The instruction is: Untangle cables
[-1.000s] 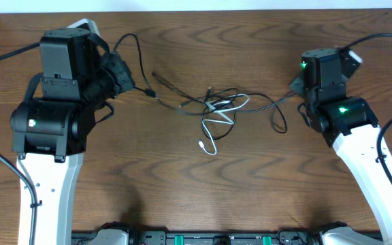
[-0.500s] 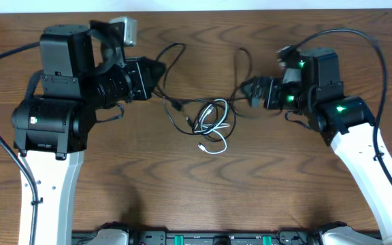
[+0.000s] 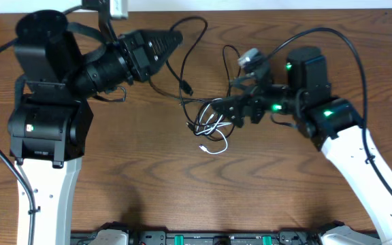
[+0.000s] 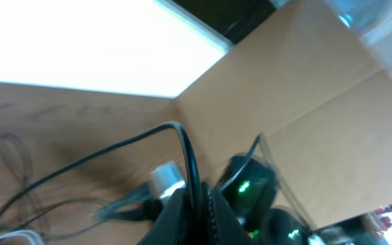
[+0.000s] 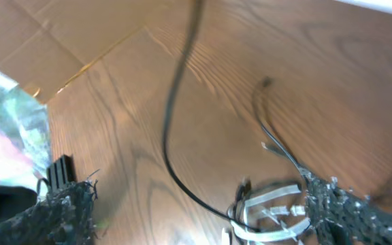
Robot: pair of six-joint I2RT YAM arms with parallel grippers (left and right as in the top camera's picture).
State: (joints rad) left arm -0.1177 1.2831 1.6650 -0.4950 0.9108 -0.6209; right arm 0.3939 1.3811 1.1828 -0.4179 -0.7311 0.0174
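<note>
Pinching a black cable (image 4: 188,156), the left tool (image 3: 174,41) has its jaws together on it; the cable arcs out from the tip and drops to the tangle, with a plug on a separate short end just below and ahead of it. The right tool (image 3: 225,113) has its fingers (image 5: 60,211) spread wide with nothing clamped. The tangle of cables (image 3: 208,122) lies on the bench (image 3: 114,177) well below its fingertips, partly between them in the wrist view. A white cable (image 3: 214,147) trails out of the tangle, well below the right tool's tip.
</note>
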